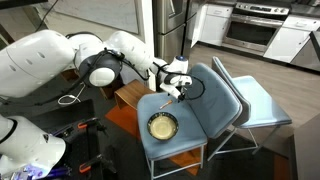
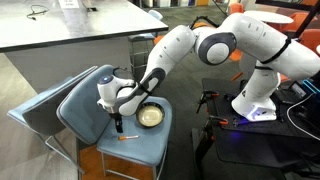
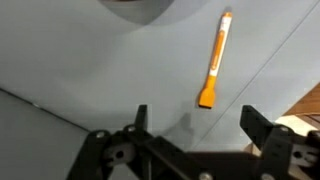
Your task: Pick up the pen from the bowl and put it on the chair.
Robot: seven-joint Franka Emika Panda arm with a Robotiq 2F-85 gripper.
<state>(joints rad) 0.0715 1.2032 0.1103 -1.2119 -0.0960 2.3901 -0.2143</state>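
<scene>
step: pen (image 3: 213, 62) is out of the bowl and lying flat on the chair seat, so I judge the placing done and only the retreat left.
gripper: gripper (image 3: 196, 116) has its jaws spread wide with nothing between them, hovering low over the seat; it shows low over the seat in an exterior view (image 2: 117, 120) too.
pen location: orange, on the slate-blue seat (image 2: 145, 152), beside the bowl (image 2: 150, 117) and not touching it; seen below the gripper in an exterior view (image 2: 125, 137).
bowl: on the same seat, looks empty (image 1: 163, 126).
next move: I'd lift straight up and pull the arm back, no sideways sweep, so the fingers don't nudge the pen.
edges: in the wrist view the pen lies near a seat edge, fully on the padding, no overhang that I can see; a round pen could roll, my guess.
open room: clear above; backrest (image 2: 80, 105) is close on one side, bowl just beside on the other, paler chair (image 1: 262, 105) behind.
</scene>
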